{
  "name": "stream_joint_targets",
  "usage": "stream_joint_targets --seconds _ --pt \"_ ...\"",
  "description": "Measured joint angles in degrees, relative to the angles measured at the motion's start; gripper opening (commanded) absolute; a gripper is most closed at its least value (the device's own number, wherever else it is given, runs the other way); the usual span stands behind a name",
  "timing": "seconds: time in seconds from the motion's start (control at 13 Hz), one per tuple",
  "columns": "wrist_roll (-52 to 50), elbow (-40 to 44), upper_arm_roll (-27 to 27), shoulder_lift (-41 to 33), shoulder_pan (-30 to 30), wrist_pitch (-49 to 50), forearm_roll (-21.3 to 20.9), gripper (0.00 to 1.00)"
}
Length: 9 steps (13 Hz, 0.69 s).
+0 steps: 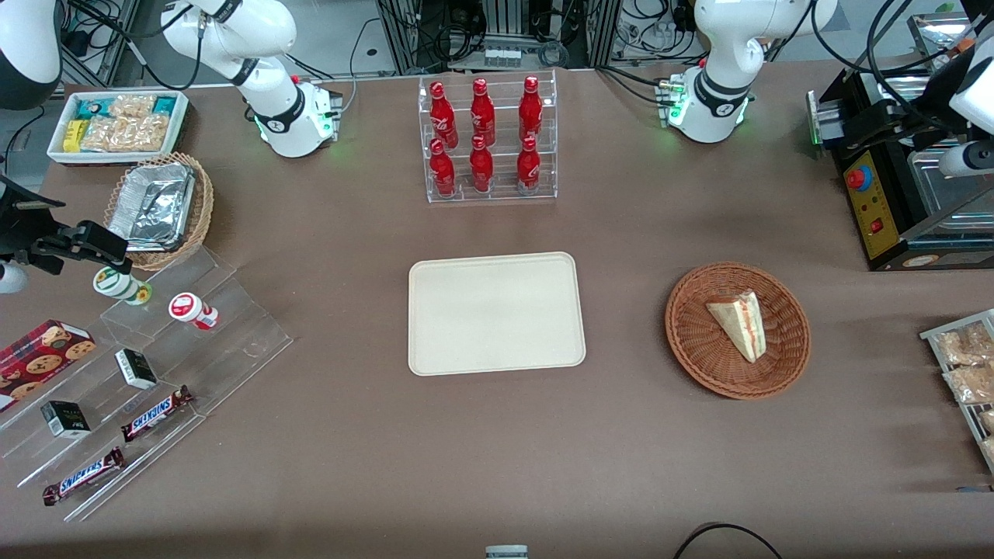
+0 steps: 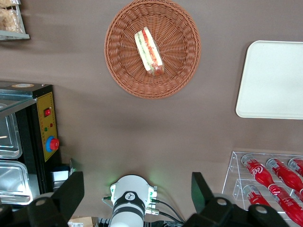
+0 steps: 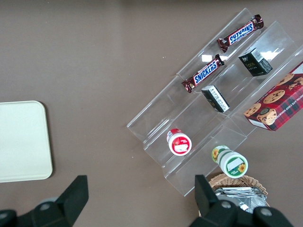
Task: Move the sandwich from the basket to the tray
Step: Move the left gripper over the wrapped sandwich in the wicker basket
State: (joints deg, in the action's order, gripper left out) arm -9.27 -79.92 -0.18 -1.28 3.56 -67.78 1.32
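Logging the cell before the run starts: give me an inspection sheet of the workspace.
Surface: brown table, bare around the tray.
Job's things: sandwich lies in basket; tray holds nothing.
Clutter: rack of red bottles, candy bars on clear steps, bin of snack packets.
Grippers: left arm's tool open, high above the table, apart from basket.
Cables: one loop at the table's near edge.
Surroundings: black machine at the working arm's end.

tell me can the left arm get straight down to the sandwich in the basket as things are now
Probably yes. The sandwich lies alone and uncovered in the shallow basket, with nothing above it. The gripper is open, high above the table, off to the side.
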Motion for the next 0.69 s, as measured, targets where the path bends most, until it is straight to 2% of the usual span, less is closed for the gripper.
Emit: stream_joint_targets --seconds 0.38,0.69 --pt "0.2 -1.1 0.1 1.9 0.0 -1.9 0.0 1.0" --pt "0.8 -8.4 0.1 4.1 0.0 -9.5 0.0 1.0"
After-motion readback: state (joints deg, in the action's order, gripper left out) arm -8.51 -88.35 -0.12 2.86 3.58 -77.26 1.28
